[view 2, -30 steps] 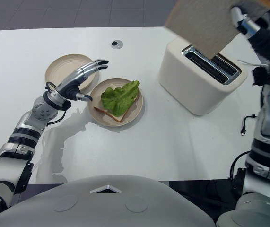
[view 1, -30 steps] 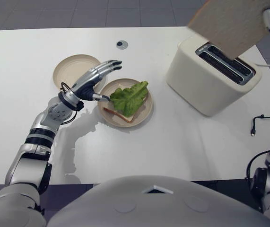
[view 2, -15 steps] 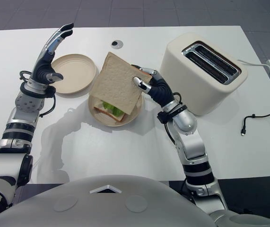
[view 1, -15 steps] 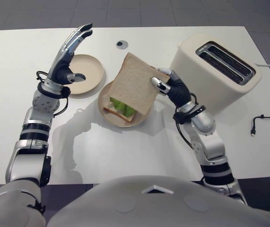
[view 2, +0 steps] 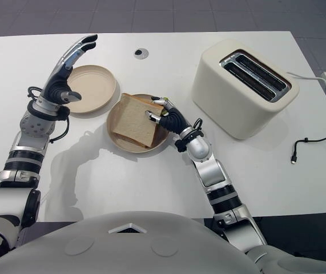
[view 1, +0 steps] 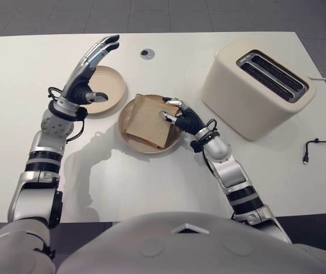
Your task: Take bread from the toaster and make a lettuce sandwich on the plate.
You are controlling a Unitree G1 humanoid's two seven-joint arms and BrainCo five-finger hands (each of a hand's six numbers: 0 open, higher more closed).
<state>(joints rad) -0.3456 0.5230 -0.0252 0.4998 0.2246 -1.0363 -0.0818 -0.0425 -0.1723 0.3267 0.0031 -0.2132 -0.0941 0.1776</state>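
Note:
A slice of bread (view 1: 150, 119) lies flat on the beige plate (view 1: 133, 138), covering what is beneath it. My right hand (view 1: 181, 116) rests at the slice's right edge with fingers curled on it. The cream toaster (view 1: 257, 87) stands at the right with both slots dark and nothing sticking out. My left hand (view 1: 87, 68) is raised above the second plate (view 1: 107, 87), fingers stretched out, holding nothing.
A small round metal fitting (view 1: 147, 53) sits in the table near the far edge. A black cable with a plug (view 1: 310, 152) lies at the right side. The table's front and left areas are bare white surface.
The right hand lowered the bread from tilted above the plate down flat onto the lettuce, which is now covered. The left hand stays raised, shifted slightly.

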